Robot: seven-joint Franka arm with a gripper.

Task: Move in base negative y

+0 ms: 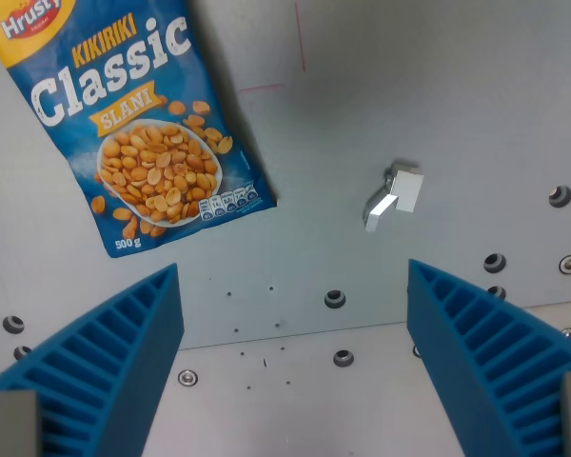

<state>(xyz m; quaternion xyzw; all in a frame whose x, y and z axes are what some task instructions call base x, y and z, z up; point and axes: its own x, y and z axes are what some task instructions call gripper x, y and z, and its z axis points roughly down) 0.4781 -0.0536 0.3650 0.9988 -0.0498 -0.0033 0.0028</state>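
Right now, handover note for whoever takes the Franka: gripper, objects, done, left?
Gripper: open, blue ribbed fingers spread wide, holding nothing, above the grey table.
Peanut bag: lies flat at the wrist view's upper left, clear of the fingers.
Small white metal bracket: sits on the table right of centre, untouched.
Done: cannot tell from one frame how far the base negative y move has gone.
Left: carry out or finish that translation; no grasp is involved.

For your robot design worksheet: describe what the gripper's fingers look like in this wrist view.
The gripper has two bright blue plastic fingers, wedge-shaped, with parallel ribs along their inner faces. A plain grey block shows at each finger's base in the bottom corners. No cables or markings are visible.
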